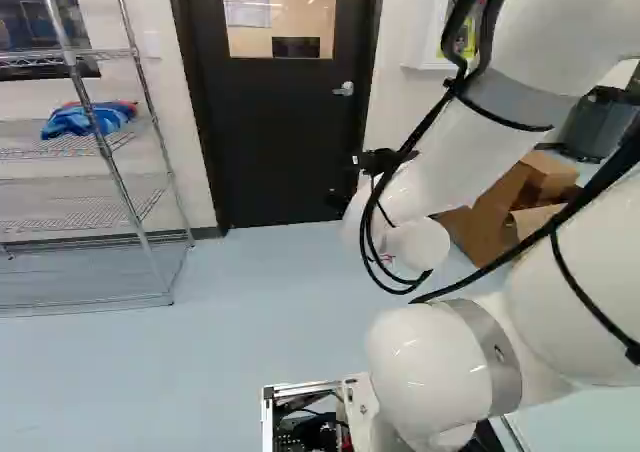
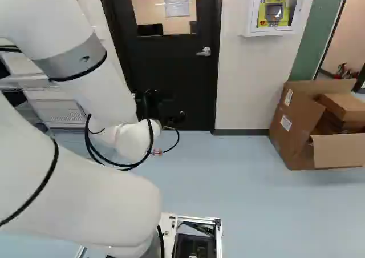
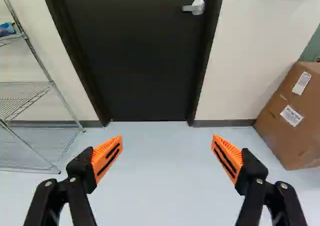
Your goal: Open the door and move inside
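Observation:
In the right base view the dark gripper (image 2: 166, 111) stands in front of the black door, its outline hard to separate from it. The wrist view shows the gripper (image 3: 167, 144) open, its orange-padded fingers wide apart with nothing between them. Ahead of it is the closed black door (image 3: 135, 61), with a silver lever handle (image 3: 195, 7) near the edge on the box's side. The handle lies well beyond the fingertips, untouched. Both base views show the door (image 1: 280, 132) with its window and handle (image 2: 204, 52).
A wire shelf (image 1: 110, 142) with a blue cloth item stands at the left of the left base view. Open cardboard boxes (image 2: 296, 127) sit by the wall at the right of the right base view, beyond a white wall cabinet (image 2: 274, 32). Pale blue floor (image 2: 251, 195) lies before the door.

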### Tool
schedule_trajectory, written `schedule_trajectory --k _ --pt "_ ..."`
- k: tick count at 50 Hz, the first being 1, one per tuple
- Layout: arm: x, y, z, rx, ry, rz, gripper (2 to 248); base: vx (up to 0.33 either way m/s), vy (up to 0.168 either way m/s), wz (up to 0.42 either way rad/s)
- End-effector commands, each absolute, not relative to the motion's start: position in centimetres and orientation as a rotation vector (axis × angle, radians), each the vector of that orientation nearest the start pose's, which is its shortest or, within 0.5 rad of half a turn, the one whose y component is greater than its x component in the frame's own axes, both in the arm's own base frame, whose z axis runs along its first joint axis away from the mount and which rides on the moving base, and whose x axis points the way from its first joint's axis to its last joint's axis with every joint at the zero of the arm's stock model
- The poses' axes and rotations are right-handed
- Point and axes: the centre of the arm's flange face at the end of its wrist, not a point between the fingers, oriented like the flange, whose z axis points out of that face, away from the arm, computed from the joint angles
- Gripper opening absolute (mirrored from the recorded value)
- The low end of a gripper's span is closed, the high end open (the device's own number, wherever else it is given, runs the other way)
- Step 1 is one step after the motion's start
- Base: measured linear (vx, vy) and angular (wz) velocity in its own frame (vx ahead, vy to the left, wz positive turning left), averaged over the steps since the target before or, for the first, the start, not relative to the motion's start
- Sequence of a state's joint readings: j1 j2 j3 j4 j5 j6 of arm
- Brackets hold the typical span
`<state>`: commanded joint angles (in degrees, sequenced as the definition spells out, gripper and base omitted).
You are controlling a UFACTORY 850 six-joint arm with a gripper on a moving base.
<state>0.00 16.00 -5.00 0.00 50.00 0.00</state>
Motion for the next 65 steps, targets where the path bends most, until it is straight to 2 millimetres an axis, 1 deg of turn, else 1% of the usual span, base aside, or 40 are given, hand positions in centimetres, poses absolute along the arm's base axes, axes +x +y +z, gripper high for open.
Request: schedule_trajectory --k 8,37,65 --pt "27.03 0.00 36.56 -2.558 0.000 -1.824 247 0.065 -0.041 -0.046" --pt "27.03 0.00 36.56 -2.558 0.000 -1.824 247 0.069 -0.001 -0.012" --pt "27.03 0.00 36.56 -2.558 0.000 -1.824 247 0.098 0.032 -0.011"
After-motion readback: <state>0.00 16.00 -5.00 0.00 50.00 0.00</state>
